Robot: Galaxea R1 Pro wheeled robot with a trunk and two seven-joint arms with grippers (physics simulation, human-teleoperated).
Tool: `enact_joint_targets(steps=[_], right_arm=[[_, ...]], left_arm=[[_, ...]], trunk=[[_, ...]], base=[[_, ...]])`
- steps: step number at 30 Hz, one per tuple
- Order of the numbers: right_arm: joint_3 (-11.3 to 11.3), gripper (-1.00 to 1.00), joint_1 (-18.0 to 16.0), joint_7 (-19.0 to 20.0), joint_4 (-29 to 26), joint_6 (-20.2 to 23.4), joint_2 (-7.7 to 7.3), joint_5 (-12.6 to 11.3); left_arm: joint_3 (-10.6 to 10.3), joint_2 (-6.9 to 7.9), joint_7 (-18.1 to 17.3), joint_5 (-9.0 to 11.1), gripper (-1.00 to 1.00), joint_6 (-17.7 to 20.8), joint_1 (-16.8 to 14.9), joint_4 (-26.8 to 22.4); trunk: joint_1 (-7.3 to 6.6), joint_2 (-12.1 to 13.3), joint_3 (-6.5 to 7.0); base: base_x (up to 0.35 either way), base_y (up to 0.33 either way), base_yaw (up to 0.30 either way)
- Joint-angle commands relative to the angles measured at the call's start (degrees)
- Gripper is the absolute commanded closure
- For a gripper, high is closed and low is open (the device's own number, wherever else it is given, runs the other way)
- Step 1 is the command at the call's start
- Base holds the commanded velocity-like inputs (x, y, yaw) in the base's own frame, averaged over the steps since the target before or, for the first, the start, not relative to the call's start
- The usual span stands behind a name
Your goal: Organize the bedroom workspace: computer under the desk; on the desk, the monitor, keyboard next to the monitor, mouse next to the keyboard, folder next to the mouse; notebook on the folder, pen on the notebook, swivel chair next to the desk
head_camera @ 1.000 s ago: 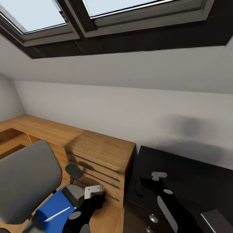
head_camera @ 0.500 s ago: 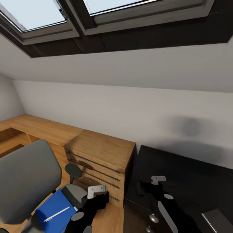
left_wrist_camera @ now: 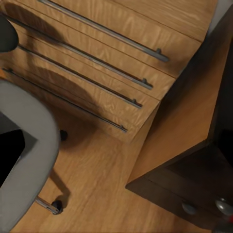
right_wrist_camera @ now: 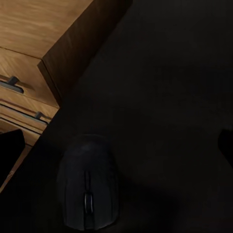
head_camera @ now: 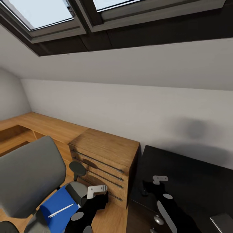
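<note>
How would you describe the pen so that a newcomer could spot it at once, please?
Find the grey swivel chair left of the wooden dresser. On its seat lies a bright blue folder, and the pen rests across it: a thin white stick, the one pale thing on that blue.

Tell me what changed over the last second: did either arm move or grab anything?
Mostly the camera moved: the whole head view slid right, so the notebook sits nearer the frame edge. The left gripper and right gripper kept their poses and grabbed nothing. The pen and blue folder still lie on the swivel chair; the mouse rests on the desk.
</note>
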Motion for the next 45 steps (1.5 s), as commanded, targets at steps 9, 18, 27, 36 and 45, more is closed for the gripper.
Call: enact_joint_targets(steps=[9,18,27,36,45], right_arm=[[0.4,-1.00,0.0,-0.6,0.0,0.3,-0.02,-0.6],[0.5,-1.00,0.0,-0.5,0.0,0.3,0.05,-0.7],[0.6,-1.00,0.0,-0.5,0.2,0.3,1.12,-0.5],[0.6,-1.00,0.0,-0.6,0.5,0.4,2.25,1.9],[0.5,-1.00,0.0,-0.7,1.2,0.8,2.91,2.7]], left_arm=[[-0.1,0.00,0.6,0.6,-1.00,0.1,-0.1,-0.1],[-0.1,0.00,0.6,0.6,-1.00,0.1,-0.1,-0.1],[-0.1,0.00,0.6,0.6,-1.00,0.1,-0.1,-0.1],[-0.1,0.00,0.6,0.6,-1.00,0.1,-0.1,-0.1],[-0.2,0.00,0.6,0.6,-1.00,0.1,-0.1,-0.2]], trunk=[[1.99,-3.7,-1.70],[3.97,-7.3,-3.32],[5.95,-10.9,-4.93],[7.92,-14.5,-6.55],[9.90,-18.1,-8.17]], base=[[0.000,0.000,0.015],[0.000,0.000,0.000],[0.000,0.000,0.000],[0.000,0.000,0.000],[0.000,0.000,0.000]])
